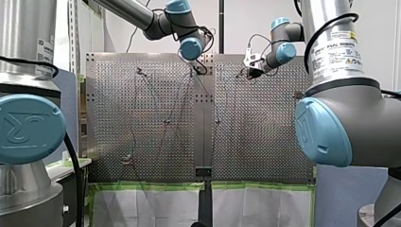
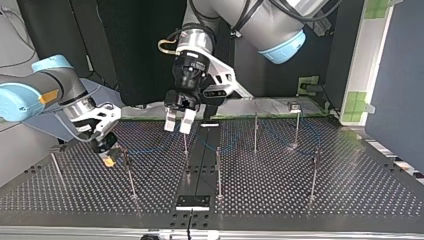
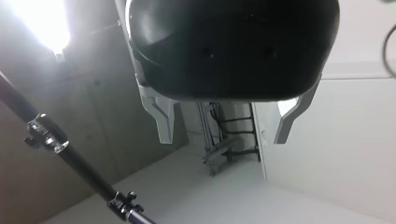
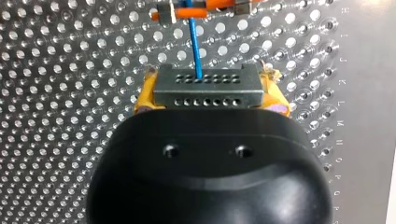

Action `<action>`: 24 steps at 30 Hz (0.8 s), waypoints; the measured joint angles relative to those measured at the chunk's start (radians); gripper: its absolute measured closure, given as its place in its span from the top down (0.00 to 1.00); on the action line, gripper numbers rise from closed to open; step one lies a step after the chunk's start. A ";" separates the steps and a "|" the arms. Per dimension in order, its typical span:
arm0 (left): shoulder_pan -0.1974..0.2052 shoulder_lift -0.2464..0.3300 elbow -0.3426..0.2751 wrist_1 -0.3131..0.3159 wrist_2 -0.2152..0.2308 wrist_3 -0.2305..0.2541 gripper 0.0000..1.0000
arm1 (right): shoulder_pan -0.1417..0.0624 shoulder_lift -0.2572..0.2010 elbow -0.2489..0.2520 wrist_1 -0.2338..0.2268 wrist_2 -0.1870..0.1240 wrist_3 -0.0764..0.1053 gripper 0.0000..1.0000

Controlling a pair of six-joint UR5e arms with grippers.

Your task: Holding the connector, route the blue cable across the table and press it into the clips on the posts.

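Blue cable (image 4: 196,46) comes out of the dark connector (image 4: 205,86), which my right gripper (image 4: 208,95) pinches between its yellow-padded fingers (image 4: 144,98), low over the perforated counter (image 4: 56,93). Just ahead of the connector the cable passes through an orange clip (image 4: 205,11).

In the top view that gripper is at the left, just beside a thin post (image 2: 131,175). From there the cable shows as a faint blue line running rightward over the counter, among the posts.

At the middle my left gripper (image 2: 179,121) hangs above the counter, its pale fingers (image 2: 170,121) spread with nothing between them. A second post (image 2: 185,145) stands below it in that view.

Further right stand more posts (image 2: 255,132), and the blue line curves near them. Whether it sits in any of their clips I cannot tell.
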 joint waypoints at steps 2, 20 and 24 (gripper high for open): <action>-0.001 0.003 -0.013 0.013 0.013 0.007 1.00 | 0.000 0.000 0.000 0.000 0.000 0.000 0.00; -0.014 0.030 -0.166 0.028 0.024 0.089 1.00 | 0.002 0.001 0.000 0.000 0.000 0.000 0.00; -0.013 0.023 -0.199 0.013 0.038 0.118 1.00 | 0.002 0.001 0.000 0.000 0.000 0.000 0.00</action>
